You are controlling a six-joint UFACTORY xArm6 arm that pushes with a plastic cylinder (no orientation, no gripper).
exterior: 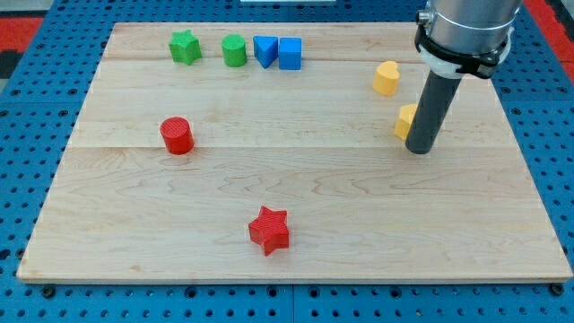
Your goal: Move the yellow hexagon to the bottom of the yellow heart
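Observation:
The yellow heart (387, 78) sits on the wooden board at the view's upper right. The yellow hexagon (405, 120) lies just below it and slightly to the right, partly hidden behind my rod. My tip (419, 149) rests on the board right against the hexagon's lower right side, touching or nearly touching it. The rod rises from the tip to the arm's grey body at the view's top right.
A green star (185, 47), a green cylinder (234, 50), a blue triangle (264, 49) and a blue cube (290, 53) line the view's top. A red cylinder (177, 135) sits at the left. A red star (269, 230) lies at bottom centre.

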